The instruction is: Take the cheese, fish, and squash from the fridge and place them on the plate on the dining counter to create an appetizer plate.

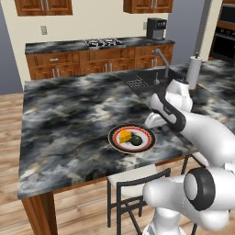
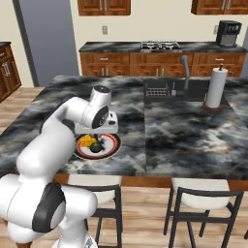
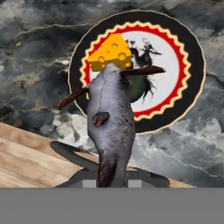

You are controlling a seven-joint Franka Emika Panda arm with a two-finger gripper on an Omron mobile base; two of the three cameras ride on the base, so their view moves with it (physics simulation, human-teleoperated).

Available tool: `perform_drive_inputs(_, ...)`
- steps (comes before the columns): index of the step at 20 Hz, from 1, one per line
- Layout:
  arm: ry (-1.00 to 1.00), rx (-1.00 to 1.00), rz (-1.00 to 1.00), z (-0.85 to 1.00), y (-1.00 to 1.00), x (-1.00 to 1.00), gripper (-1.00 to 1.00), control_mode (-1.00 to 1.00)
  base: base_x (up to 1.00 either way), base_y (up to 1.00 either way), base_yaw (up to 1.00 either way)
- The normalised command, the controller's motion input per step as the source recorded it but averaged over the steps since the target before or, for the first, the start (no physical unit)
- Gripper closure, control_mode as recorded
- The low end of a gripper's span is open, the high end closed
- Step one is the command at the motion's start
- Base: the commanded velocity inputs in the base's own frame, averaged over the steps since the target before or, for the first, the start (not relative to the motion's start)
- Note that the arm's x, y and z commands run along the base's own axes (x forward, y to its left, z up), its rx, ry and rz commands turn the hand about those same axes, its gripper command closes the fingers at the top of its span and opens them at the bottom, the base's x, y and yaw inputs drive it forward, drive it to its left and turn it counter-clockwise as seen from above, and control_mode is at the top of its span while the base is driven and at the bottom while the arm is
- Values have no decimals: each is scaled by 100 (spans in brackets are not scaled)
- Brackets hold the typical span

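The grey fish [image 3: 111, 127] hangs pinched in your pincer [image 3: 111, 177], head pointing down towards the plate [image 3: 188, 65] beneath. That plate sits near the bench's [image 1: 64, 119] front edge and already carries the cheese [image 3: 109, 54] and the dark squash [image 3: 139, 85]. The fish hovers over the plate's near rim, so letting go here could drop it onto the squash or tip it off towards the edge.
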Motion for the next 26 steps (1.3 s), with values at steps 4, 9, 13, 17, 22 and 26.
perform_drive_inputs(4, 0, 0, 0, -27, 0, 31, 100, -100, 0, 0, 0)
perform_drive_inputs(9, 0, 0, 0, -22, 0, 33, 100, -100, 0, 0, 0)
perform_drive_inputs(13, 0, 0, 0, -22, 0, 33, 100, -100, 0, 0, 0)
perform_drive_inputs(17, 0, 0, 0, -27, 0, 32, 100, -100, 0, 0, 0)
perform_drive_inputs(22, 0, 0, 0, -28, 0, 32, 100, -100, 0, 0, 0)
perform_drive_inputs(26, 0, 0, 0, -28, 0, 32, 100, -100, 0, 0, 0)
